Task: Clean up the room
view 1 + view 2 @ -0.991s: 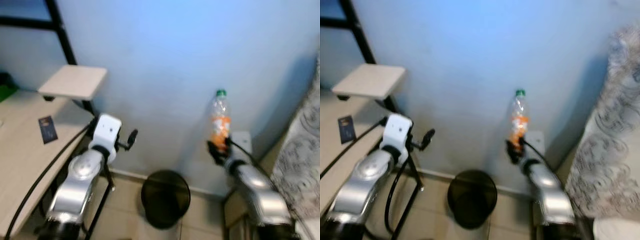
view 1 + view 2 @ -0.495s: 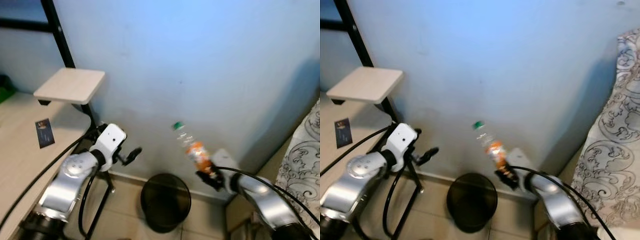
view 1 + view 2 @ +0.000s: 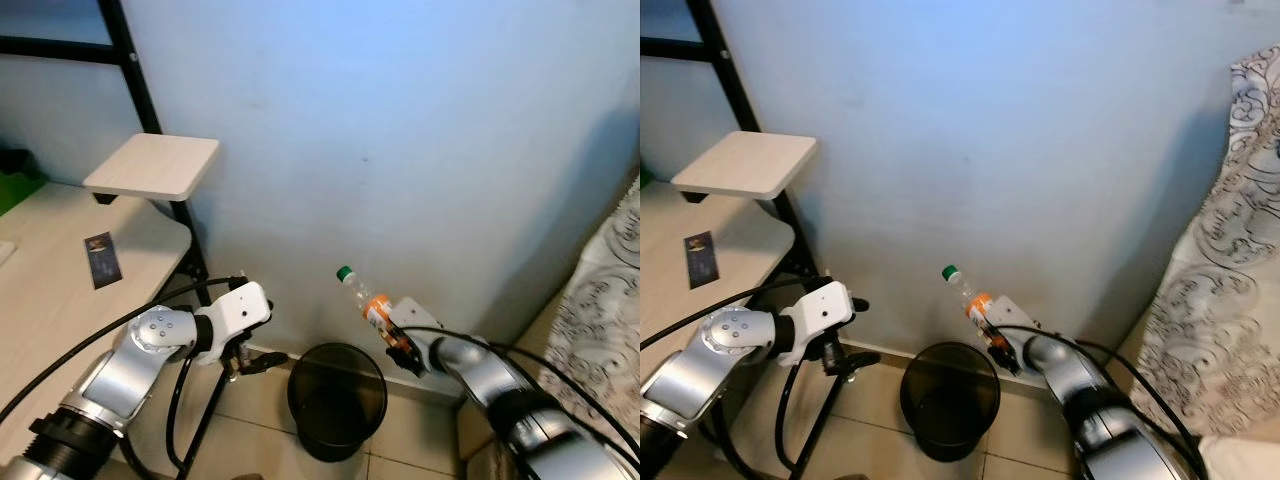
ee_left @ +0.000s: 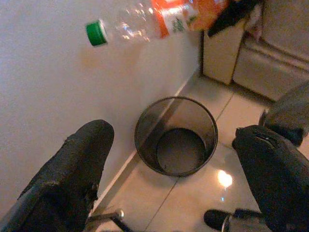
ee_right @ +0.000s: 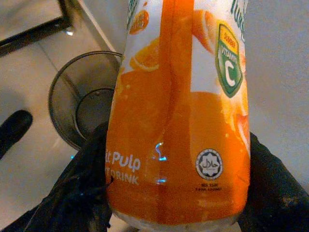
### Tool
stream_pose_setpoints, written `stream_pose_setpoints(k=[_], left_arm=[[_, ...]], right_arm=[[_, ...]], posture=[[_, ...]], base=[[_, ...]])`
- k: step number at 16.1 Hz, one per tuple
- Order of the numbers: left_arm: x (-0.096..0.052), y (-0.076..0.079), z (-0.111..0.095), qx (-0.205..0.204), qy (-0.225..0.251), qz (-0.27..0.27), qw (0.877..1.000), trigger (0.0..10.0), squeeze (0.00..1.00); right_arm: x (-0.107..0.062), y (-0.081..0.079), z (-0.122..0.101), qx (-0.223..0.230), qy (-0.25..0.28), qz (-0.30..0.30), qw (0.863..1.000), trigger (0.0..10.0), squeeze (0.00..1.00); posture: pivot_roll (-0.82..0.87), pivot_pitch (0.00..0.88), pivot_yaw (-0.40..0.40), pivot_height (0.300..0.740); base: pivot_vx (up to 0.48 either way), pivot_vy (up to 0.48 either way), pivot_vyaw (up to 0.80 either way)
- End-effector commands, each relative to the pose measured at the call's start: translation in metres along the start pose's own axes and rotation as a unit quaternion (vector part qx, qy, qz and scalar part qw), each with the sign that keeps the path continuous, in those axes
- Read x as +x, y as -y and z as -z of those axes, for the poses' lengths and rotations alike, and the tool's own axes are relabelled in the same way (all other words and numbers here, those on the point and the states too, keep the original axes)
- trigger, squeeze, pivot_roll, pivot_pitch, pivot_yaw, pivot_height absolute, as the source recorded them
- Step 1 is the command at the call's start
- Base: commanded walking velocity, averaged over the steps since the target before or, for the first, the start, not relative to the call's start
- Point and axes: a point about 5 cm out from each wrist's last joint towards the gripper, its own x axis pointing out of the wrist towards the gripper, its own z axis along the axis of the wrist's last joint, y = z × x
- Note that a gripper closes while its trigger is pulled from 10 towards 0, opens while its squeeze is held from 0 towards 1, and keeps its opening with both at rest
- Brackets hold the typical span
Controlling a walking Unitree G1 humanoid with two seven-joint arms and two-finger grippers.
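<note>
Your right gripper point(image 3: 402, 352) hides the bottle point(image 3: 366, 302) base, fingers clenched on it, tilted above the black bin point(image 3: 337, 400) (mesh) on the tiled floor point(image 3: 1020, 445). Left gripper point(image 4: 174, 169) fingers spread, near the desk point(image 3: 40, 300), blue wall point(image 3: 400, 130) beyond.

Bottle point(image 3: 368, 303) above bin point(image 3: 337, 400) — desk point(image 3: 60, 310) left.

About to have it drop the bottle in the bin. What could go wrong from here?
1. The orange-labelled plastic bottle with green cap is tilted in the right claw, its base near the rim of the black mesh wastebasket; released here, it may hit the rim and bounce out.
2. The light wastebasket could tip if struck.
3. The open left claw hovers nearby.
</note>
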Motion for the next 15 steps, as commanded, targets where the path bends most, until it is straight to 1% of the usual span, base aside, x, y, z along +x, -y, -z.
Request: stream_pose_setpoints(k=[1, 2, 3, 4, 7, 14, 15], left_arm=[[-0.001, -0.003, -0.003, 0.014, -0.002, 0.003, 1.0, 10.0, 0.0], [-0.002, -0.002, -0.002, 0.015, -0.003, 0.007, 1.0, 10.0, 0.0], [-0.002, -0.001, -0.002, 0.015, -0.004, 0.008, 1.0, 10.0, 0.0], [-0.002, -0.001, -0.002, 0.015, -0.004, 0.011, 1.0, 10.0, 0.0], [0.0, -0.001, -0.003, 0.015, -0.003, 0.011, 1.0, 10.0, 0.0], [0.002, -0.002, -0.003, 0.012, -0.001, 0.008, 1.0, 10.0, 0.0], [0.003, -0.002, -0.003, 0.004, 0.004, -0.001, 1.0, 10.0, 0.0]], right_arm=[[0.001, 0.002, -0.006, -0.003, 0.003, 0.005, 1.0, 10.0, 0.0], [0.003, -0.001, -0.008, -0.014, -0.008, 0.001, 1.0, 10.0, 0.22], [0.003, -0.001, -0.008, -0.017, -0.012, 0.0, 1.0, 10.0, 0.49], [0.004, -0.002, -0.008, -0.018, -0.016, -0.002, 1.0, 10.0, 1.0], [0.007, -0.007, -0.007, -0.017, -0.024, -0.011, 0.999, 10.0, 1.0], [0.009, -0.018, -0.002, -0.013, -0.026, -0.03, 0.999, 10.0, 1.0], [0.009, -0.017, -0.001, -0.009, -0.022, -0.027, 0.999, 10.0, 1.0]], posture=[[0.03, 0.0, 0.005, 0.74], [0.03, 0.0, 0.003, 0.74], [0.03, 0.0, 0.003, 0.74], [0.03, 0.0, 0.003, 0.74], [0.02, 0.0, 0.005, 0.74], [0.02, 0.0, 0.006, 0.74], [0.02, 0.0, 0.003, 0.74]], base=[[0.0, 0.0, 0.0], [0.0, 0.0, 0.0], [0.0, 0.0, 0.0], [0.0, 0.0, 0.0], [0.0, 0.0, 0.0], [0.0, 0.0, 0.0], [0.0, 0.0, 0.0]])
